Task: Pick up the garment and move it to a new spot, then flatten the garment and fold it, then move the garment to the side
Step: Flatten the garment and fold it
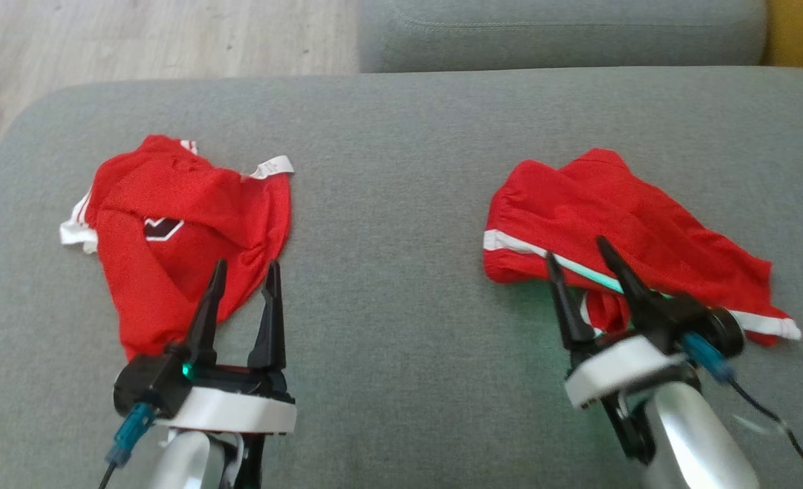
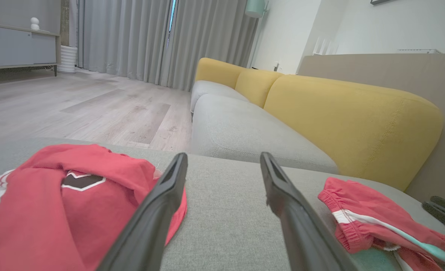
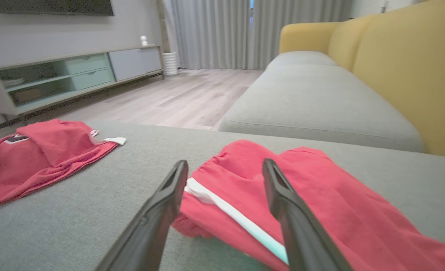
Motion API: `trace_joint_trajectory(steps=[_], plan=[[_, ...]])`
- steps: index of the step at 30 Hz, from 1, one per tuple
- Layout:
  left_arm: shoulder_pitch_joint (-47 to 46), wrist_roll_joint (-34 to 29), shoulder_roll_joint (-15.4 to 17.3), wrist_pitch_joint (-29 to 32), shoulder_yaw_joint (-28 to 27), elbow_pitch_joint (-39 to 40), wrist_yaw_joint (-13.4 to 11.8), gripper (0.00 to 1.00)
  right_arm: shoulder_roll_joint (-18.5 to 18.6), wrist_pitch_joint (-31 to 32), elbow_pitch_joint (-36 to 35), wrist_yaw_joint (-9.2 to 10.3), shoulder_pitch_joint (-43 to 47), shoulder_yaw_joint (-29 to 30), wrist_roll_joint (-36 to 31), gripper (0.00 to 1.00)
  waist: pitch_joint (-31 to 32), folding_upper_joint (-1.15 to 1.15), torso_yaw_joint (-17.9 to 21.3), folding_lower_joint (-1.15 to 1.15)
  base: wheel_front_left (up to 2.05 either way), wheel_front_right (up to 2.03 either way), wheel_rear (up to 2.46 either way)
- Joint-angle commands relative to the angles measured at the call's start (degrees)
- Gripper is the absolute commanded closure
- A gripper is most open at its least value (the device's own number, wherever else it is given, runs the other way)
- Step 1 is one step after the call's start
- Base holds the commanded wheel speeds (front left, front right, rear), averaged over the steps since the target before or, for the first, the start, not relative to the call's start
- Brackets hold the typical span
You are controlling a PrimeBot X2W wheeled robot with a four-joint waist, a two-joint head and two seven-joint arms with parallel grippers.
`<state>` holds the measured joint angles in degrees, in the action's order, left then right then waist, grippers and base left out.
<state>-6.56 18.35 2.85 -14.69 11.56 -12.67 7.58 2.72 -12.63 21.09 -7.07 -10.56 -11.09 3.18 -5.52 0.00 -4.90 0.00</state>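
Grey couch cushion [image 1: 401, 136] is carrying red shorts [image 1: 612, 210] just below the right gripper [image 1: 576, 248], gaping wide; probably risking pinching one layer and bunching everything.

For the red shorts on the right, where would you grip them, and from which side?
Probably the gathered waistband of the red shorts, approached from the robot's near side by the open right gripper: that end is bunched into a thick fold on the grey cushion, while the leg end lies thinner.

Grey sofa [image 1: 401, 204], yellow back cushions [image 2: 343, 113], pale wood floor [image 2: 94, 105], grey curtains [image 2: 132, 37].
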Motion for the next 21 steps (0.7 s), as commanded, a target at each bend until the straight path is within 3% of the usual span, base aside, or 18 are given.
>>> trace_joint_trajectory(steps=[1,9,19,20,21], plan=[[-1.5,0.3,0.0,-0.3,-1.2,1.7,-0.1,0.00,0.2,0.5,-1.0,-0.42,-3.1,-1.6,-0.7,0.00,-0.2,0.00,-0.4,0.00,0.00,0.00,0.00],[-2.1,1.2,0.0,-0.3,0.2,1.2,-0.1,0.00,0.7,6.2,9.9,-0.42,-10.8,-5.2,-7.0,0.00,-1.3,0.00,-3.0,0.00,0.00,0.00,0.00],[-2.4,1.9,0.0,-0.3,0.7,1.1,-0.1,0.00,0.8,7.2,20.8,-0.42,-16.3,-1.3,-13.1,0.00,-1.9,0.00,-4.7,0.00,0.00,0.00,0.00],[-2.4,1.9,0.0,-0.3,0.6,1.2,-0.1,0.00,0.7,7.1,21.6,-0.42,-16.7,-0.8,-13.2,0.74,-2.0,0.00,-4.7,0.00,0.00,0.00,0.00],[-2.3,1.9,0.0,-0.3,0.6,1.2,-0.1,0.00,0.6,6.6,22.2,-0.42,-17.0,-0.5,-13.1,1.00,-2.0,0.00,-4.6,0.00,0.00,0.00,0.00]])
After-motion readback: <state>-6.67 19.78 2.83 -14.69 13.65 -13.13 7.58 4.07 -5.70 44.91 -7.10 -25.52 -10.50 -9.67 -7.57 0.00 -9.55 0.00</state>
